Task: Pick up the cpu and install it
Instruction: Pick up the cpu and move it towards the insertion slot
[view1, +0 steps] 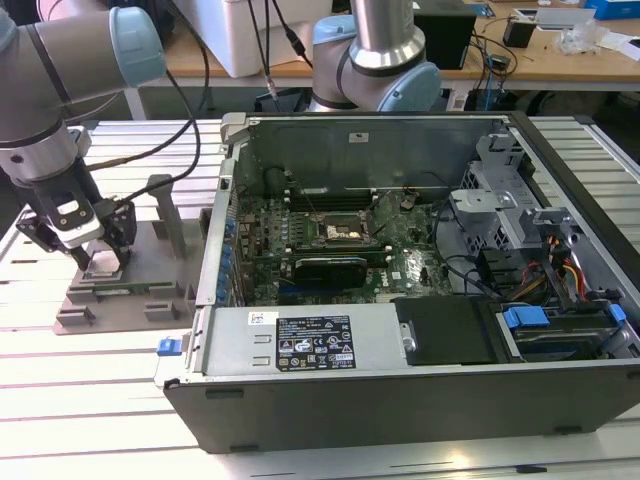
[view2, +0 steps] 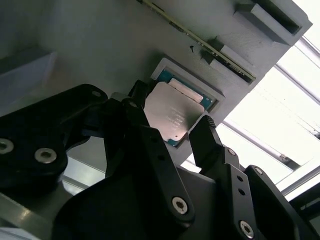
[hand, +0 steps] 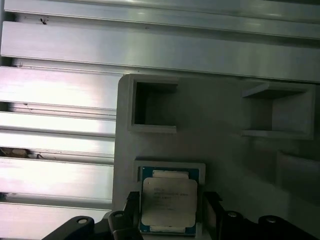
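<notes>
table: a slatted aluminium bench (view1: 100, 400) carried the case and the fixture plate; its bright slats (hand: 55, 90) ran beside the fixture in the first wrist view.
computer case: an open tower case (view1: 420, 390) lay on its side across the middle and the exterior view's right, with its inside facing up.
motherboard: the green motherboard (view1: 300, 225) lay flat on the floor of the case, with the cpu socket (view1: 343, 232) near its middle.
arm: the grey arm with blue joint caps (view1: 50, 70) reached down at the exterior view's left, well apart from the socket.
fixture plate: a grey plastic fixture plate (view1: 150, 290) with raised blocks sat on the bench just beside the case, on the exterior view's left. both wrist views showed its flat face (view2: 100, 45) (hand: 220, 150) and box-like pockets.
gripper: the black gripper (view1: 100, 260) was low over the plate. i saw its jaws spread wide, one finger (view2: 150, 145) on one side of the chip and the other finger (view2: 210, 140) on the opposite side. in the first wrist view the fingers (hand: 131, 210) stood at about the pocket's outer edges, wider than the chip. i could not tell whether either one touched it.
cpu: the cpu (view2: 172, 112) (hand: 169, 200) lay flat in a shallow square pocket of the fixture plate, silver top up with a greenish rim showing round it, between the two fingers and not lifted.
</notes>
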